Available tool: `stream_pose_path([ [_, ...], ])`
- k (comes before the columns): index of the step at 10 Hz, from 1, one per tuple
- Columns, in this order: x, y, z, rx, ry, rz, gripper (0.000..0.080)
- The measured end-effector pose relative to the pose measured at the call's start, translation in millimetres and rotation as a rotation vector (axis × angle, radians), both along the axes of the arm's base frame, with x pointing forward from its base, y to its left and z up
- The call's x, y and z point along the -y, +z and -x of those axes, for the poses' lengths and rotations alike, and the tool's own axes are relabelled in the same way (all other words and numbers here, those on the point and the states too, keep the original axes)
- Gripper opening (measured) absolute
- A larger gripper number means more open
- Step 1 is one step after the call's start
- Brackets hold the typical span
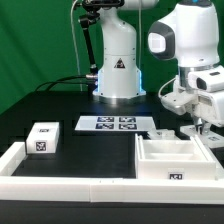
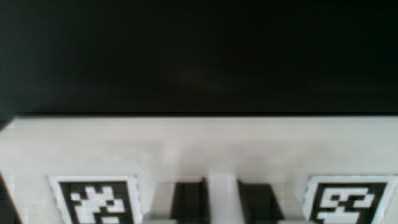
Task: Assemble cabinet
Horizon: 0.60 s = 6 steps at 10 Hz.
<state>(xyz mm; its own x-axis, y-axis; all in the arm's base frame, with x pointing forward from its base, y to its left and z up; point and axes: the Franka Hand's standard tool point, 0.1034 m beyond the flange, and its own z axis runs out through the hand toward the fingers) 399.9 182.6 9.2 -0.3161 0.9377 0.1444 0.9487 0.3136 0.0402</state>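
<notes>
The cabinet body point(image 1: 176, 157), a large open white box with a tag on its front, lies at the exterior view's right, against the front rail. My gripper point(image 1: 199, 126) is down at a separate flat white tagged piece, just behind and right of the body. In the wrist view that piece's white surface point(image 2: 196, 150) fills the lower half, with a tag on either side. My gripper point(image 2: 224, 203) has its dark fingers point(image 2: 192, 205) close together with a thin white strip between them. A smaller white tagged block point(image 1: 43, 138) sits at the exterior view's left, apart from the gripper.
The marker board point(image 1: 113, 124) lies flat in the middle, in front of the robot base point(image 1: 118, 75). A long low white border rail point(image 1: 70, 165) runs along the front. A small white piece point(image 1: 160, 131) lies behind the body.
</notes>
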Motion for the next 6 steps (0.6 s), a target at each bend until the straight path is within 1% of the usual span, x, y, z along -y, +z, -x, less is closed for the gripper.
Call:
stream_pose_path([
  [4,2.2,1.0,-0.5,-0.001,-0.017,0.001,0.0069],
  [5,15.6,6.7,-1.8,-0.001,-0.087,0.009,0.0069],
  [6,32.5,13.3,-2.6,0.001,-0.159,0.017,0.0069],
])
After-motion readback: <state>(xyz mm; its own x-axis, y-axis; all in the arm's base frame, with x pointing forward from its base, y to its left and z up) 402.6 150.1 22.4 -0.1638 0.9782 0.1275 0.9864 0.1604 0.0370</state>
